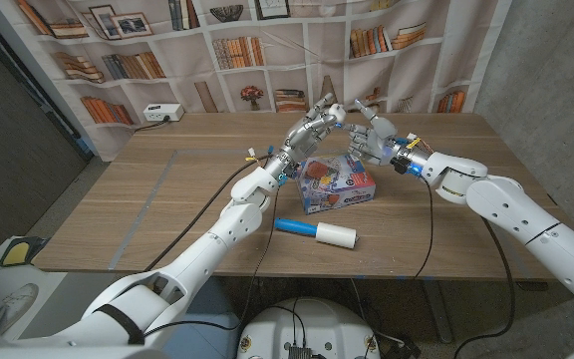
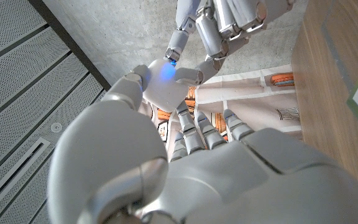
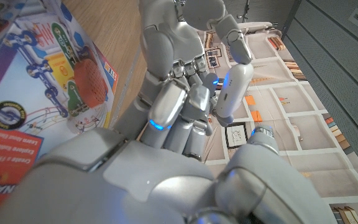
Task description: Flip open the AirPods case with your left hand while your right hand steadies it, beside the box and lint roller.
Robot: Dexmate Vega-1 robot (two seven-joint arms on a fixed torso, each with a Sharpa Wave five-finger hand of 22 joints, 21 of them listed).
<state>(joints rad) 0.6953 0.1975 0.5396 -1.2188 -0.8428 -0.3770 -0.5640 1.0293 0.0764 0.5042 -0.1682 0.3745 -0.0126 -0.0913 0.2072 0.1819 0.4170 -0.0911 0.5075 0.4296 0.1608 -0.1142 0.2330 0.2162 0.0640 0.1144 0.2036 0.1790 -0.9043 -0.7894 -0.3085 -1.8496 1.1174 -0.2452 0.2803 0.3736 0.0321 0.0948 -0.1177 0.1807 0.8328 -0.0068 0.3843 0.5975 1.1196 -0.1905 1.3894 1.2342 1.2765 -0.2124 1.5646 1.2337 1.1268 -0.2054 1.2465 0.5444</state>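
Observation:
The white AirPods case [image 2: 163, 87] hangs in the air between my two hands, with a blue glow on its face. Its lid looks closed in the right wrist view, where the case [image 3: 234, 93] stands on end. My left hand [image 1: 312, 128] has its thumb on one side of the case and its fingers under it. My right hand [image 1: 372, 140] is close beside it but does not grip it. In the head view both hands meet above the colourful box [image 1: 339, 184], and the case shows between them.
The blue-handled lint roller [image 1: 317, 231] lies on the wooden table [image 1: 147, 199] in front of the box. A white power strip [image 1: 162, 113] sits at the far left edge. A bookshelf backdrop hangs behind the table.

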